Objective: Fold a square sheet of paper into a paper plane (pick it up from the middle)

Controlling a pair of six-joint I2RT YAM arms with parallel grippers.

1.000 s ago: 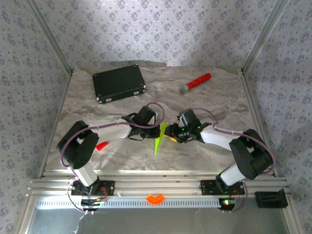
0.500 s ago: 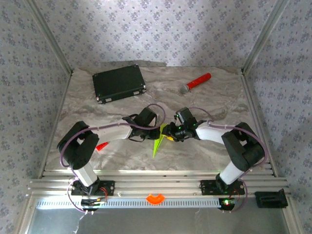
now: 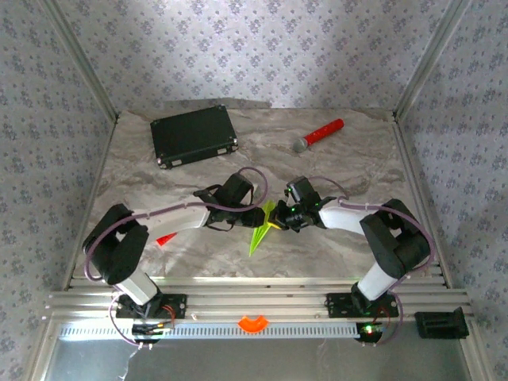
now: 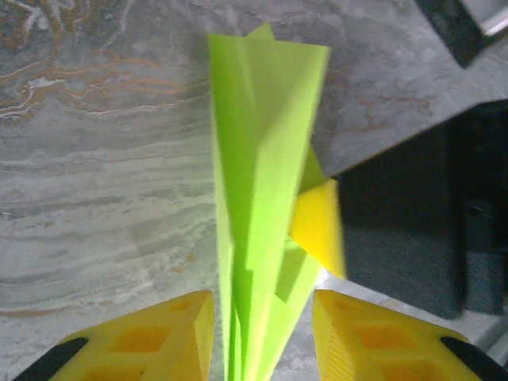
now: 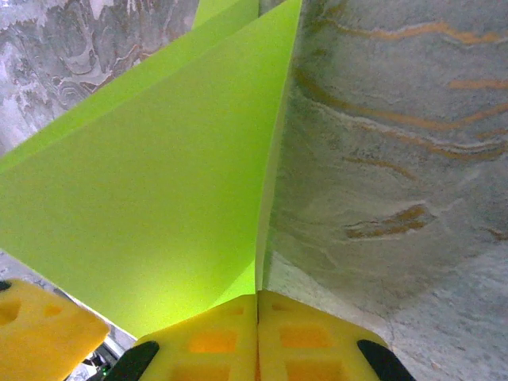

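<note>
Newly closed, the right gripper [image 5: 258, 317] pinches the paper plane [image 3: 259, 230] at the centre of the table [image 3: 357, 171], pads [image 5: 210, 341] pressed together in its wrist view, while the left gripper [image 4: 262, 313], newly spread, flanks the plane in its own view.

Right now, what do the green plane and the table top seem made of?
The paper plane: thin matte paper, judging by crisp creases and flat layered folds. The table: grey veined stone look, faintly glossy; real marble or printed laminate, I cannot tell.

Left arm [image 3: 171, 213] and right arm [image 3: 349, 216] low, wrists close — left fingers [image 4: 159, 337] apart, right fingers [image 5: 309, 345] tight together.
</note>
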